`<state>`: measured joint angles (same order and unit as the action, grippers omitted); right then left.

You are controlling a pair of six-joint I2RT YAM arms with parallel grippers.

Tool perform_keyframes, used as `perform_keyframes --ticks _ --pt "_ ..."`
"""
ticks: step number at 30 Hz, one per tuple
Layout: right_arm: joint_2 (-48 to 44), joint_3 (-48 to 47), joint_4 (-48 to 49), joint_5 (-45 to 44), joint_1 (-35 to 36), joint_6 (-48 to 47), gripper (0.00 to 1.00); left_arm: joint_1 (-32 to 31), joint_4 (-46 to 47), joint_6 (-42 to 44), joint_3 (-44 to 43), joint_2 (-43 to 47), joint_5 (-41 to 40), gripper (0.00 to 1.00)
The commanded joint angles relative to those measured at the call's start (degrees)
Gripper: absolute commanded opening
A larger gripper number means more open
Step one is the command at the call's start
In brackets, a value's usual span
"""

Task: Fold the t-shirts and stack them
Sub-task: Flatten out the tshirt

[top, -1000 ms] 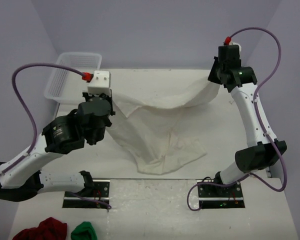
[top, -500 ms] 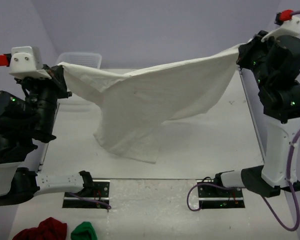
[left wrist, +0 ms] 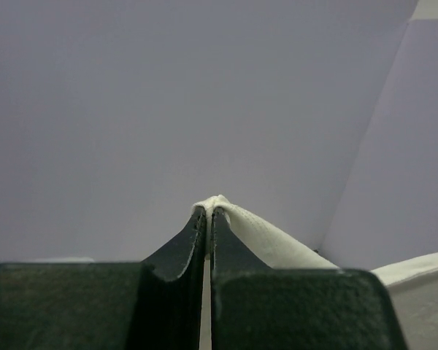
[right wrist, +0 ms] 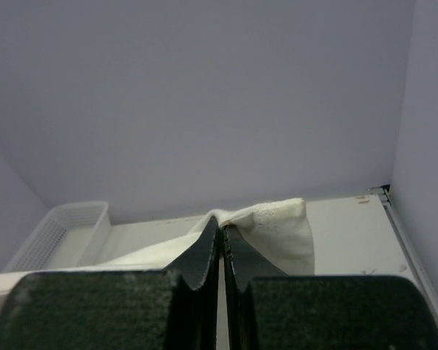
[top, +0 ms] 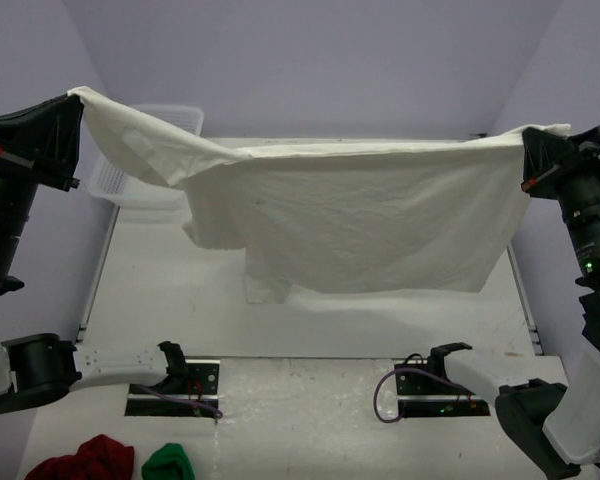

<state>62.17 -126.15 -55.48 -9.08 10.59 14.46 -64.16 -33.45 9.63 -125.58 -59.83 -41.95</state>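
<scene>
An off-white t-shirt [top: 360, 215] hangs stretched wide between both raised arms, high above the table, its lower hem loose in the air. My left gripper [top: 78, 95] is shut on its left corner; the cloth edge shows pinched at the fingertips in the left wrist view [left wrist: 217, 202]. My right gripper [top: 525, 140] is shut on its right corner; the bunched hem shows in the right wrist view [right wrist: 274, 219]. A sleeve part droops at the shirt's left [top: 205, 225].
A clear plastic basket [top: 145, 150] stands at the back left of the white table [top: 160, 300], partly behind the shirt, and shows in the right wrist view [right wrist: 66, 226]. A dark red cloth bundle [top: 85, 462] and a green cloth bundle [top: 167, 464] lie at the near left.
Both arms have lifted and spread apart, raising the t-shirt off the table and pulling it from a crumpled drape into a wide taut sheet.
</scene>
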Motion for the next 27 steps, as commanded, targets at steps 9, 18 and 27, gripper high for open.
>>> perform_keyframes --ticks 9,18,27 --pt "5.4 -4.5 -1.4 -2.7 0.0 -1.7 0.0 0.3 1.5 4.3 -6.4 -6.5 -1.2 0.0" --pt "-3.1 -2.7 -1.6 0.1 0.1 -1.5 0.0 1.3 0.3 -6.7 -7.0 -0.4 21.1 0.0" --pt "-8.3 -3.5 -2.8 5.4 0.3 0.2 0.0 6.9 0.1 -12.7 -7.4 3.1 32.5 0.0"
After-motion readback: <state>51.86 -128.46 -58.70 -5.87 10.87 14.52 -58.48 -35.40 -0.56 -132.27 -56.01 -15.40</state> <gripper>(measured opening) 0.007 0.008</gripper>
